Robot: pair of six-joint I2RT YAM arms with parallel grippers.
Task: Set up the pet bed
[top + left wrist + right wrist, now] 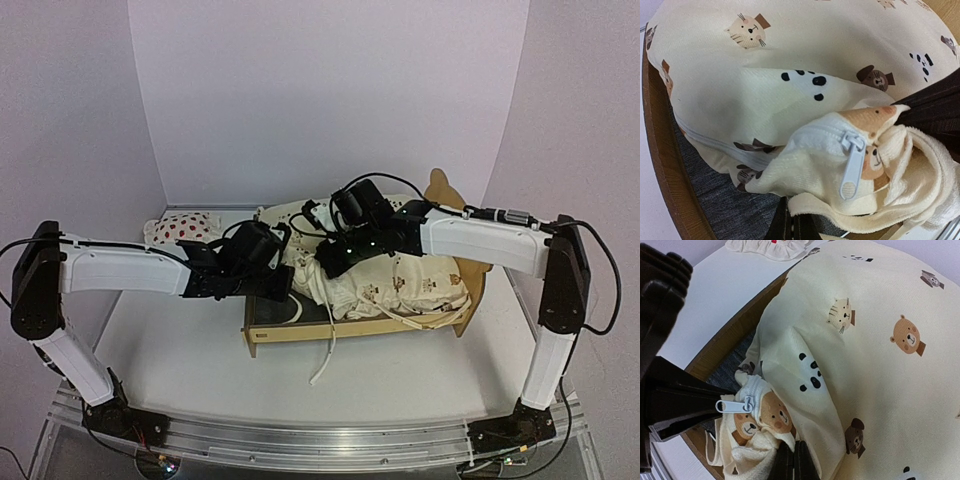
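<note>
While arms meet over pet bed (300,332), left claw (791,220), right claw (792,457) pinched shut, seemingly on cover (865,365).

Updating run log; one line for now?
left gripper shut on cover | right gripper shut on cover | cover heaped on bed | pillow outside

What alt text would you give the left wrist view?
A bunched cream cover printed with cartoon animals fills the view, a white zipper pull hanging right of centre. It lies in the pet bed, whose wooden rim and grey base show at left.
</note>
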